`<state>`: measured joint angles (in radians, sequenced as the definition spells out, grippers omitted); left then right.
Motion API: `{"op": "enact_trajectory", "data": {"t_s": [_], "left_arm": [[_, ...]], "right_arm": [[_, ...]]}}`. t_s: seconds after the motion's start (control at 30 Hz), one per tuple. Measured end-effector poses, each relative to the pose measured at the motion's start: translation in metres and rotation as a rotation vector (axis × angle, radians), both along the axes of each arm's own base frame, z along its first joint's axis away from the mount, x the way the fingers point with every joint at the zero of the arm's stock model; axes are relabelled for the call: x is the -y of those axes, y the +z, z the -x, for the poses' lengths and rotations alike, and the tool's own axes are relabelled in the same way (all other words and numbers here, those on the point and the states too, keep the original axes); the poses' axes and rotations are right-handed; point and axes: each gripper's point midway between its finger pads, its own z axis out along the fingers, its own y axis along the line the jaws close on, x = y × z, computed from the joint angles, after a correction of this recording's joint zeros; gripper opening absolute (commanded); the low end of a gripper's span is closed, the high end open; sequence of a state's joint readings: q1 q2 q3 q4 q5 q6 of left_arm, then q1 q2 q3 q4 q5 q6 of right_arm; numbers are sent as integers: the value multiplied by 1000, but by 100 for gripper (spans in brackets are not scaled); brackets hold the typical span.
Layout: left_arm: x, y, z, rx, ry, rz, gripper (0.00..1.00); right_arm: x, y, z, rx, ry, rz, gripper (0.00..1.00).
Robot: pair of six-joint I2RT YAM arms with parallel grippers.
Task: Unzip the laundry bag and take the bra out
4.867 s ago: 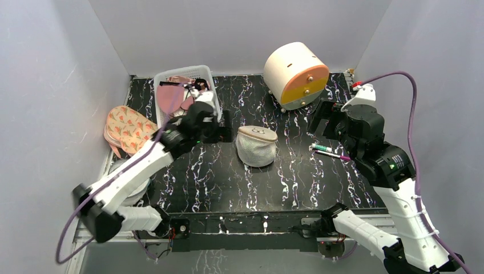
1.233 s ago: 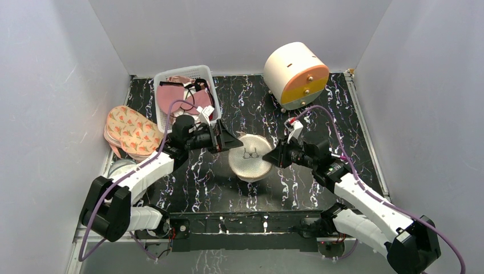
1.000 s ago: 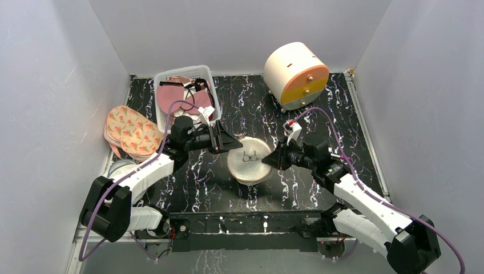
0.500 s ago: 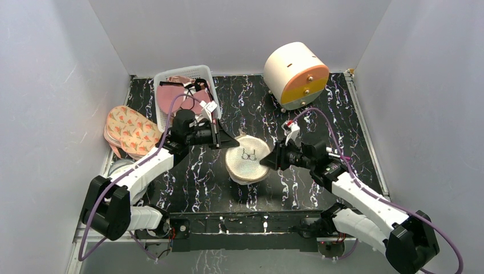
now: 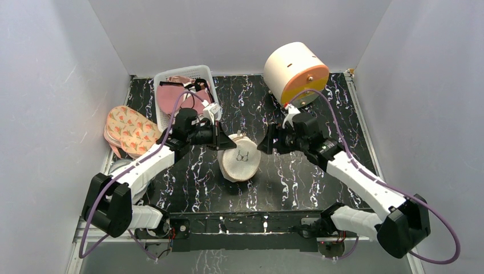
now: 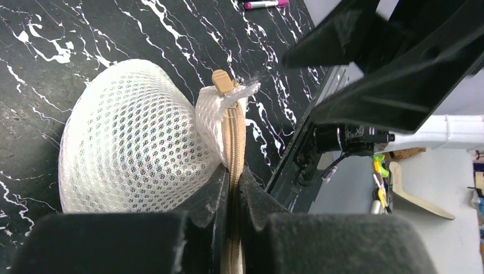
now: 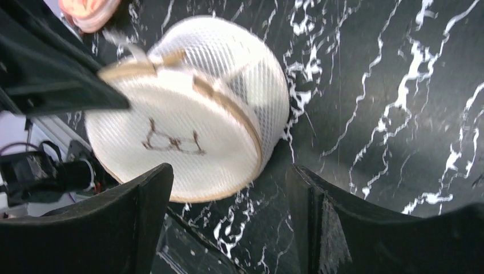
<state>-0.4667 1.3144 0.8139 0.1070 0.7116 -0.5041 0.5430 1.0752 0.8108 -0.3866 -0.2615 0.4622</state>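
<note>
Left wrist view: the left gripper [image 6: 233, 180] is clenched on the tan zipper band [image 6: 234, 131] of the white mesh laundry bag [image 6: 125, 137], with the tan pull tab [image 6: 221, 80] at 12 o'clock from its fingers. The right gripper [image 7: 228, 171] is released, jaws wide, near the bag at its 2 o'clock in the top view. The bag lies tilted mid-table [image 5: 319, 188]. A white basket [image 5: 182, 69] is at 11 o'clock and a cream drum [image 5: 291, 65] at 1 o'clock.
</note>
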Motion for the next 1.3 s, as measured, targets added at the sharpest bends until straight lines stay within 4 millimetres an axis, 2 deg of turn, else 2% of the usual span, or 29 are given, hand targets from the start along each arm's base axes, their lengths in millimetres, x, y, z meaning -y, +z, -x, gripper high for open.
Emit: {"op": "enact_trajectory", "data": {"t_s": [0.07, 0.2, 0.37, 0.53, 0.63, 0.83, 0.9, 1.0, 1.13, 1.17, 1.2, 1.23, 1.27, 1.3], "left_arm": [[0, -2, 2, 20, -14, 2, 0], [-4, -12, 9, 48, -35, -4, 0], [-6, -12, 12, 104, -50, -3, 0], [-6, -8, 12, 138, -60, 10, 0], [-4, -6, 13, 149, -71, 25, 0], [-2, -3, 17, 150, -95, 50, 0], [-1, -2, 18, 147, -101, 56, 0], [-1, -2, 19, 145, -103, 59, 0], [-1, -2, 19, 142, -101, 60, 0], [-1, -3, 18, 140, -99, 59, 5], [-2, -5, 18, 132, -91, 51, 15], [-3, -7, 17, 125, -83, 41, 27], [-4, -11, 15, 117, -69, 23, 42], [-7, -14, 13, 102, -50, -1, 51]], "right_arm": [[-5, 12, -13, 0, -27, -10, 70], [-16, 11, -27, -81, -99, -59, 68], [-26, 10, -32, -147, -150, -130, 66], [-38, 19, -33, -128, -105, -200, 75], [-39, 8, -26, -104, -40, -181, 74], [-39, -21, -11, -46, 108, -129, 54], [-40, -27, -8, -28, 152, -129, 52], [-43, -34, -4, -11, 204, -132, 34], [-44, -34, -7, 25, 229, -124, 16], [-44, -34, -8, 35, 236, -117, 11], [-44, -35, -8, 41, 242, -111, 5], [-44, -35, -8, 48, 250, -105, 1], [-45, -35, -7, 52, 266, -103, 0], [-45, -36, -7, 57, 279, -98, 0]]}}
